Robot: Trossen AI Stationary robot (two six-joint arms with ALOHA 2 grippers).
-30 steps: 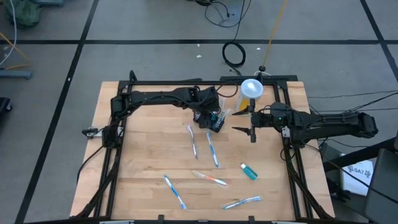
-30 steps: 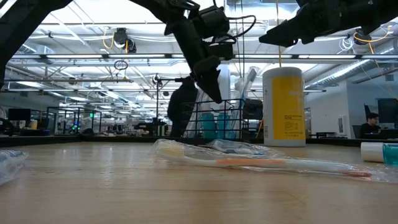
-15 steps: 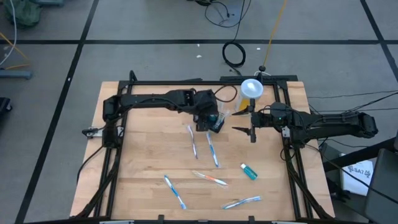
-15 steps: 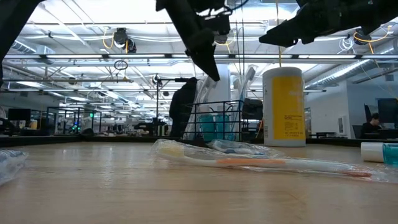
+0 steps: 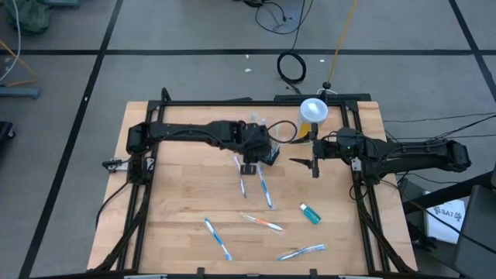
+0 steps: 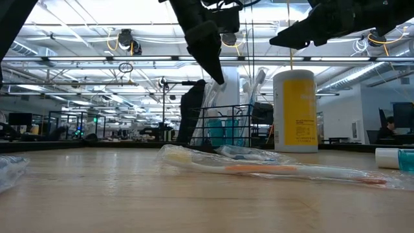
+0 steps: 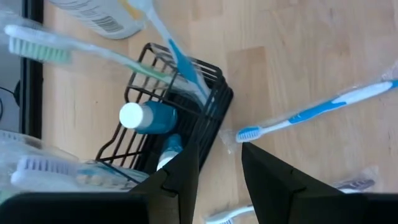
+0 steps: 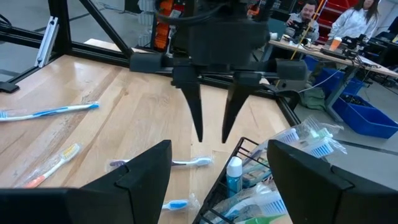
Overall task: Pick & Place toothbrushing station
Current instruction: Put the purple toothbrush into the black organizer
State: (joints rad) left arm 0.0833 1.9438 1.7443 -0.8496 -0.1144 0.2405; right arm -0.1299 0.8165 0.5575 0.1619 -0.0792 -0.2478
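Note:
The toothbrushing station, a small black wire basket point(image 5: 270, 152), stands on its base on the wooden table at the far middle. It holds several toothbrushes and a blue tube with a white cap point(image 7: 144, 116). My left gripper point(image 5: 249, 166) hangs open above the table just to the near left of the basket point(image 7: 186, 81), pointing steeply down, with nothing between its fingers. My right gripper point(image 5: 306, 163) waits open to the right of the basket, raised and pointing level toward it.
A yellow cup with a white lid point(image 5: 314, 110) stands behind and to the right of the basket. Several toothbrushes point(image 5: 265, 186) lie loose on the table's middle and near part, along with a small teal tube point(image 5: 310, 213). Black frame rails border the table.
My left gripper has risen from the basket and gone toward the table's near edge, its fingers the same distance apart. The basket and its contents have stayed in place.

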